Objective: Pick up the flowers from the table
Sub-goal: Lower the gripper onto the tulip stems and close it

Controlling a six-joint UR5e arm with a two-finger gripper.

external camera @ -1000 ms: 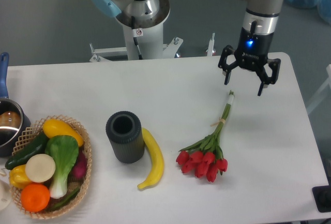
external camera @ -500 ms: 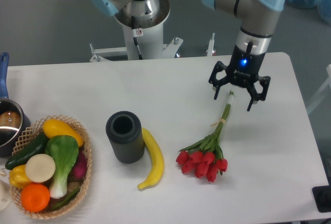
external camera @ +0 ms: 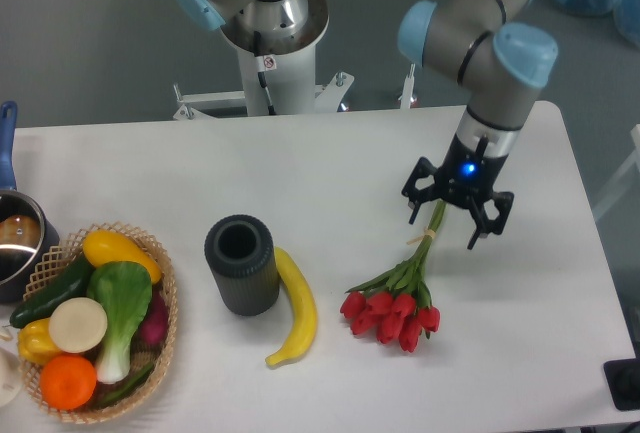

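The hand (external camera: pixel 444 223) hangs low over the white desk (external camera: pixel 330 168), its two dark fingers (external camera: pixel 478 234) spread wide and pointing down, one on each side of the thin green stems of the tulips (external camera: pixel 400 291). It is released, gripping nothing; the stems run up between the fingers and their top end is hidden behind the hand's body, where a small blue light glows. Whether the fingertips touch the desk cannot be told from this angle.

The tulips lie flat on the desk toward its right side. Their red heads are bunched together at the near end, with green leaves fanning out just above them, and a pale tie binds the stems (just below the hand). The stems slant away from the heads, up and slightly to the right.

To the left of the tulips lies a yellow banana (external camera: pixel 294 305), curved, and just beside it, touching or nearly so, stands a dark grey ribbed cylinder (external camera: pixel 241 263), upright and open at the top. Well apart, at the left edge of the desk, sits a wicker basket (external camera: pixel 164 338) filled with toy produce: a bok choy, a cucumber, an orange, a yellow pepper and a few other pieces. Behind the basket, partly cut off by the frame, is a pot (external camera: pixel 17 241) with a blue handle.

The arm's grey and light-blue base (external camera: pixel 262 13) stands behind the far edge of the desk.
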